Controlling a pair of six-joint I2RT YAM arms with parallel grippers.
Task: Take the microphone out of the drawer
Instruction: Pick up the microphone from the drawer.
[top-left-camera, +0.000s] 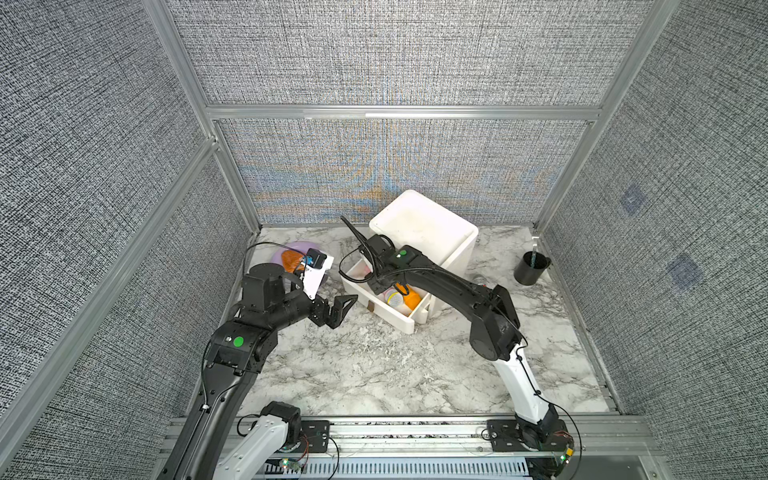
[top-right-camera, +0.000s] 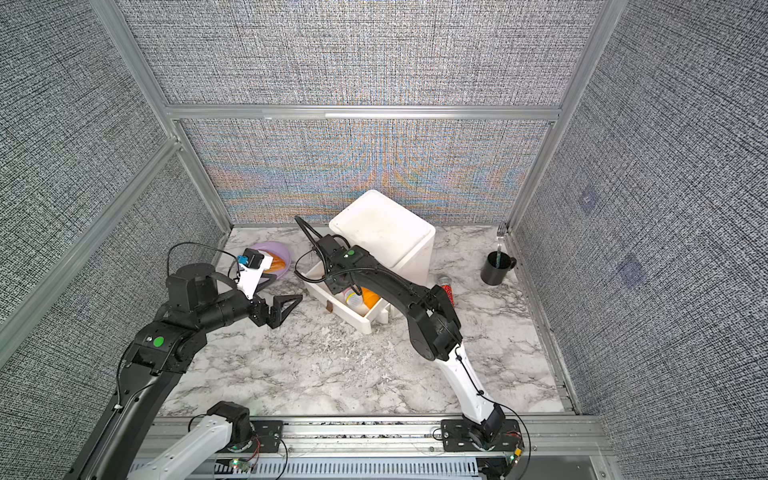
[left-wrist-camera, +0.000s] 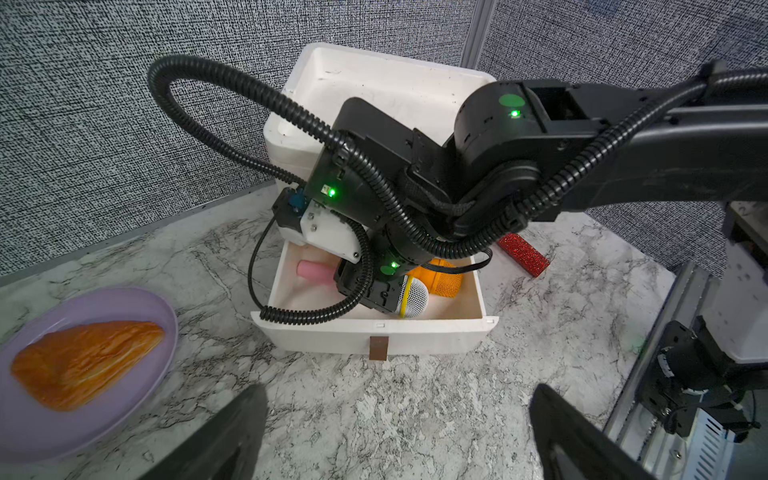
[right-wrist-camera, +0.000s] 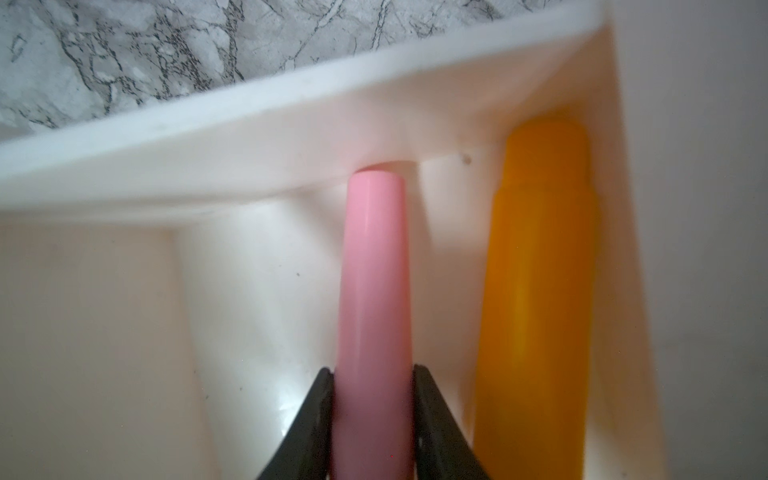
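Right end effector (right-wrist-camera: 372, 376) clamps the pink microphone (right-wrist-camera: 372, 266) in the drawer (right-wrist-camera: 249, 137) — left end effector (left-wrist-camera: 395, 399) spread wide, touching nothing.

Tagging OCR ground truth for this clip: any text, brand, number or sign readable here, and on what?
None readable in any view.
The drawer is plain white; its brown tab is blank.
No print on the pink mic or orange mic.
No marks on the mug or plate.
The green dot on the left arm is a blank sticker.
The wall patch is a faint square, too blurred to read.
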